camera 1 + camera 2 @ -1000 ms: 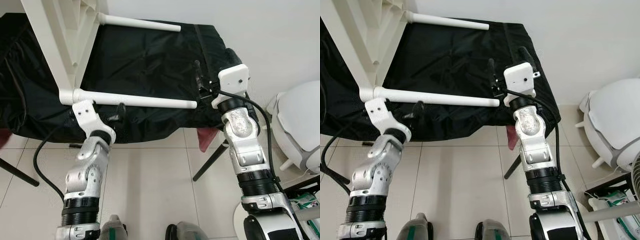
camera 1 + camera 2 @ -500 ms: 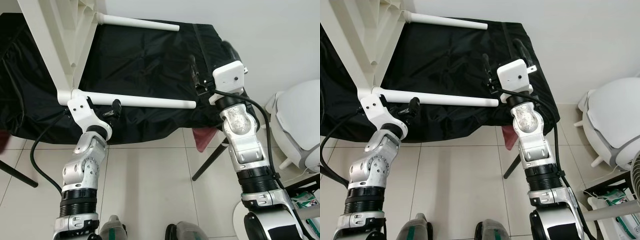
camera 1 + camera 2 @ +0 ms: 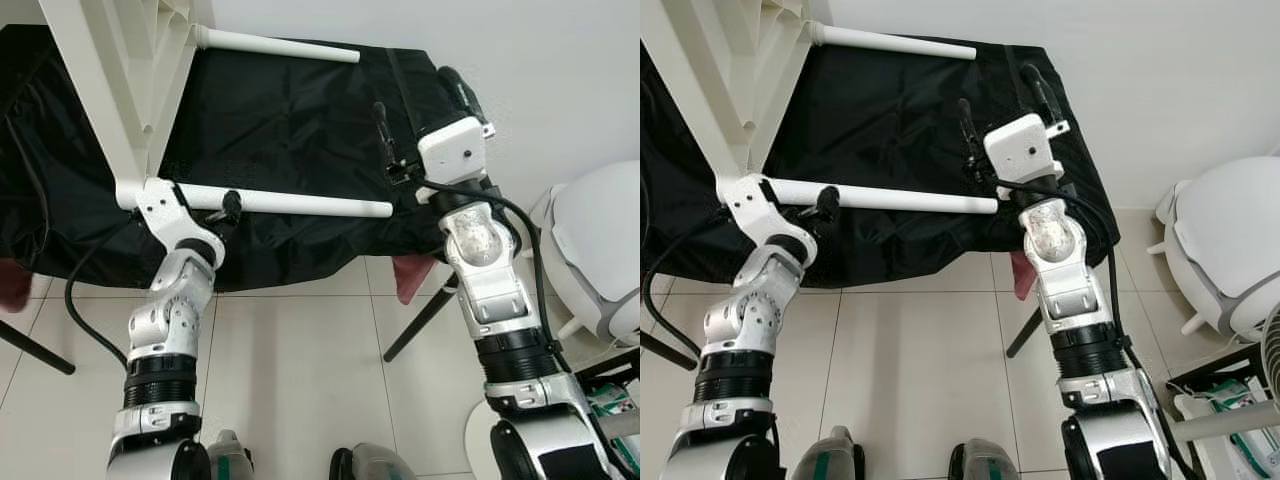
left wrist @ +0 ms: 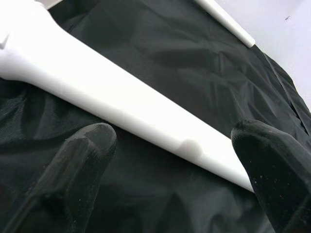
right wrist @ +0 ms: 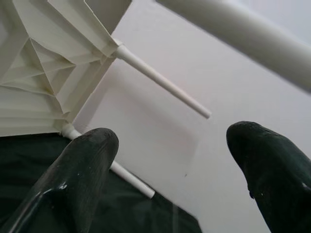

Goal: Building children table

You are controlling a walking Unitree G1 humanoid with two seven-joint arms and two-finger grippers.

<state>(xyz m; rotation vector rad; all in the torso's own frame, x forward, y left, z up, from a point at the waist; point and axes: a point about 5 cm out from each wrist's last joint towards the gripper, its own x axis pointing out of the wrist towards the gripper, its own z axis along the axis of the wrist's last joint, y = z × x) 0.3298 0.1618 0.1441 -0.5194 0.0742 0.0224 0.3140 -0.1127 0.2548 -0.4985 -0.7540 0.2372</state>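
White table [image 3: 120, 70] lies on its side on a black cloth [image 3: 290, 110]; near leg [image 3: 290, 203] runs left–right. Left gripper [image 4: 170, 160], fingers apart, sits just below leg's left end — nearer arm. Right gripper [image 3: 415, 120], released, hovers by leg's right tip.

A surface draped in crinkled black cloth [image 3: 300, 130] stands on thin black legs [image 3: 420, 318] over a pale tiled floor [image 3: 300, 380], against a plain white wall [image 3: 540, 70], with a rounded white and grey object [image 3: 600, 250] on the floor at the right.
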